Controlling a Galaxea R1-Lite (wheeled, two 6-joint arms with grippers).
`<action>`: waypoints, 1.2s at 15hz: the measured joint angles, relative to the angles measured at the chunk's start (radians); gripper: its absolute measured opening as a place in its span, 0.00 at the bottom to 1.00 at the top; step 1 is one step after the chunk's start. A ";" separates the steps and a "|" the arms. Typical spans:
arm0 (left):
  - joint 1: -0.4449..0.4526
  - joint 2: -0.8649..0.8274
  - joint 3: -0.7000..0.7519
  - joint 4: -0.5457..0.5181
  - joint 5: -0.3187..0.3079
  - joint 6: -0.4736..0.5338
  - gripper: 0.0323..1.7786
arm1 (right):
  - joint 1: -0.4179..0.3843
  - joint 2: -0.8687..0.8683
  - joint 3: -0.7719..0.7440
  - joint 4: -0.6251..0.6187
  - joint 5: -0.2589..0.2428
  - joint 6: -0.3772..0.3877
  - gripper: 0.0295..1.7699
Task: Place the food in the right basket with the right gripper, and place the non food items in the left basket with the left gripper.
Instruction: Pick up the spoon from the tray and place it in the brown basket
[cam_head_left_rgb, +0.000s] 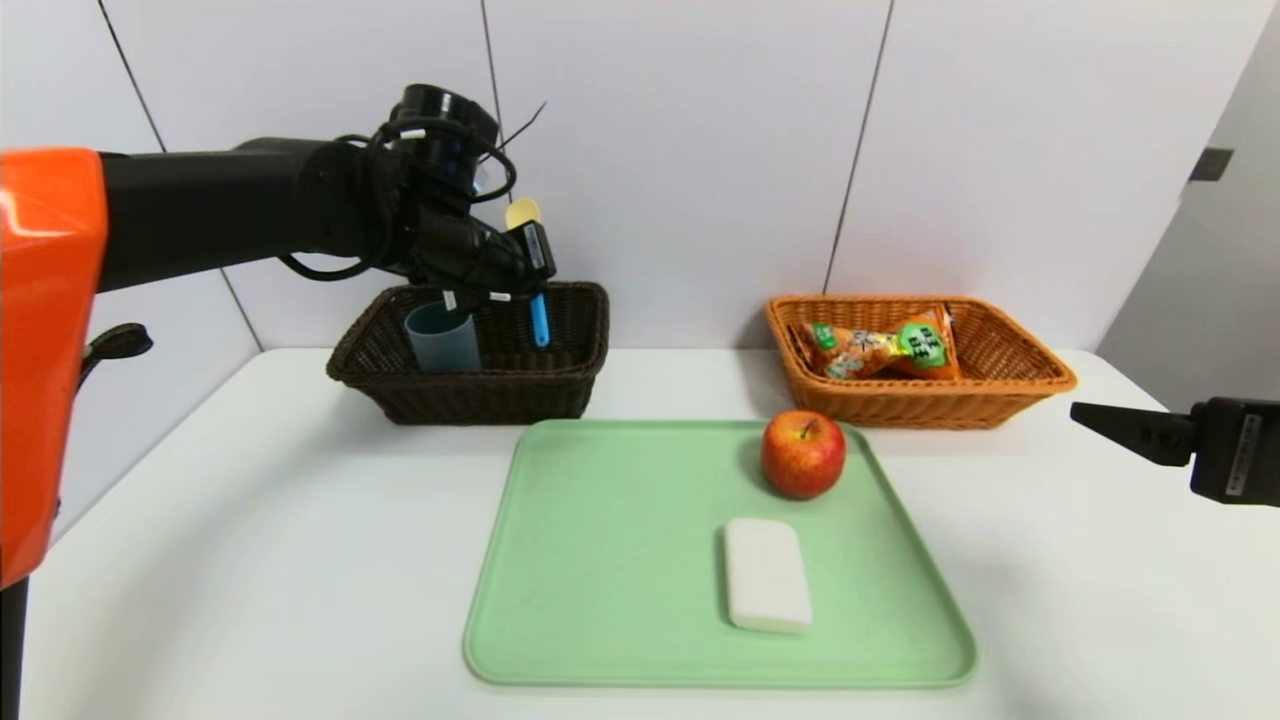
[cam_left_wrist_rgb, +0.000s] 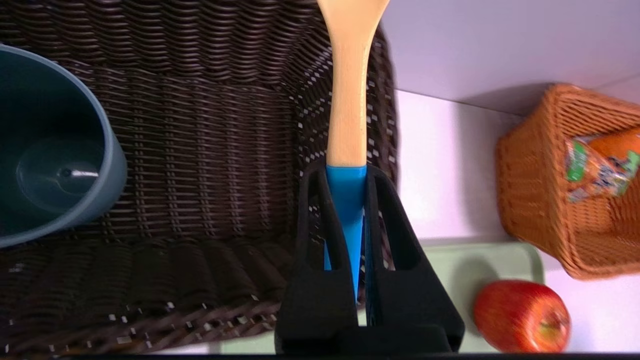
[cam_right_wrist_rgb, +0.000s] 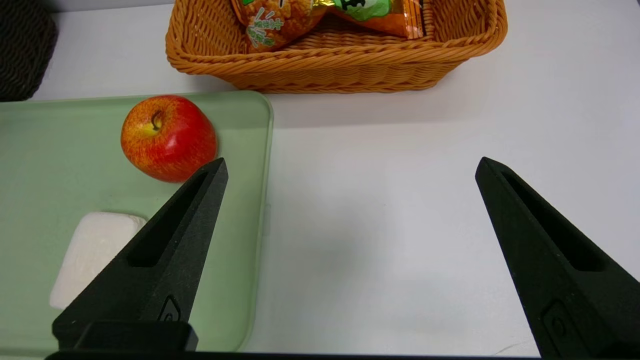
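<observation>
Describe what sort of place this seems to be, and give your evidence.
Probably a robot test bench set up for sorting practice: a green tray on a white table, two wicker baskets behind it, and robot arms at both sides, the left gripper holding a spatula-like utensil.

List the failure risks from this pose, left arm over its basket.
The left gripper is shut on the blue handle of the spatula above the dark basket.
1. The spatula is long; on release it might catch the basket's rim and tip out.
2. It could knock the cup standing in that basket.
3. The apple is round and loose on the tray; a clumsy right-hand grasp may roll it.
</observation>
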 joint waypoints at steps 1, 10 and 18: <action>0.008 0.023 0.000 -0.020 0.000 -0.007 0.05 | 0.000 0.003 -0.002 0.000 0.000 0.000 0.97; 0.025 0.142 0.000 -0.072 0.007 -0.010 0.08 | -0.002 0.020 -0.010 0.000 0.002 0.000 0.97; 0.026 0.130 0.000 -0.057 0.009 -0.006 0.65 | -0.003 0.025 -0.011 0.000 0.000 0.002 0.97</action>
